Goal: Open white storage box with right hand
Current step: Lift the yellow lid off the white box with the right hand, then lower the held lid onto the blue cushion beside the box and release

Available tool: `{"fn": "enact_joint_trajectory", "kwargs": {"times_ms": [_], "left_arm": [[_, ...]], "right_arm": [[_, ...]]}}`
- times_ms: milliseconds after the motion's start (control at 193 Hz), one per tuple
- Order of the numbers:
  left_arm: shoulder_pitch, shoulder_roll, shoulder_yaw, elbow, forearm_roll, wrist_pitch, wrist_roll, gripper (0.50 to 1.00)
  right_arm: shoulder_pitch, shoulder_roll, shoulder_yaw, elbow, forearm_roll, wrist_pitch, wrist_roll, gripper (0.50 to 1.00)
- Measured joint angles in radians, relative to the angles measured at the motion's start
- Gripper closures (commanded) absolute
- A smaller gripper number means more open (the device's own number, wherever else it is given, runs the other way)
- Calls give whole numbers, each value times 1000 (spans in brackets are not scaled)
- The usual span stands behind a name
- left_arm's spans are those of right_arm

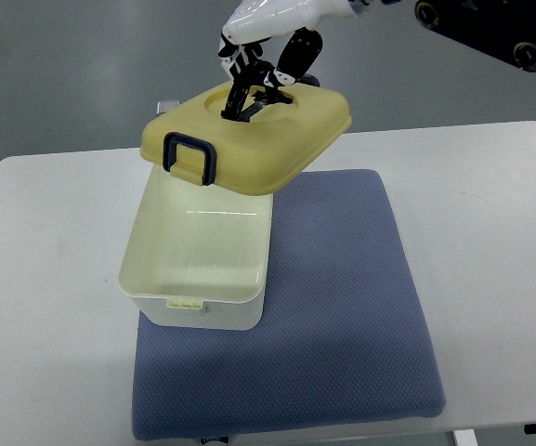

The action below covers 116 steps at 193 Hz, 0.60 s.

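The box (198,269) stands open on the left part of a blue mat (342,307), which lies on a white table (54,279). Its yellowish lid (249,135) is lifted clear above the far end, tilted, a dark latch (189,158) facing the camera. The right hand (263,74) grips the lid's top handle with fingers curled.

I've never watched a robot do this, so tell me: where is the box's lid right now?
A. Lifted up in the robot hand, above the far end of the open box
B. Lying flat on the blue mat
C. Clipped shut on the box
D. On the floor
A: the robot hand grips the lid from above, holding it raised over the far end of the open box, whose inside shows.
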Motion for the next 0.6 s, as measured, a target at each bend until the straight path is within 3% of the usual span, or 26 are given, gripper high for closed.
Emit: {"fn": "enact_joint_trajectory", "kwargs": {"times_ms": [270,602], "left_arm": [[1,0,0,0,0,0,0,500],[1,0,0,0,0,-1,0,500]], "right_arm": [[-35,-136,-18,0,-10,4,0,1000],[-136,-212,-86,0,-25,-34,0,1000]]}}
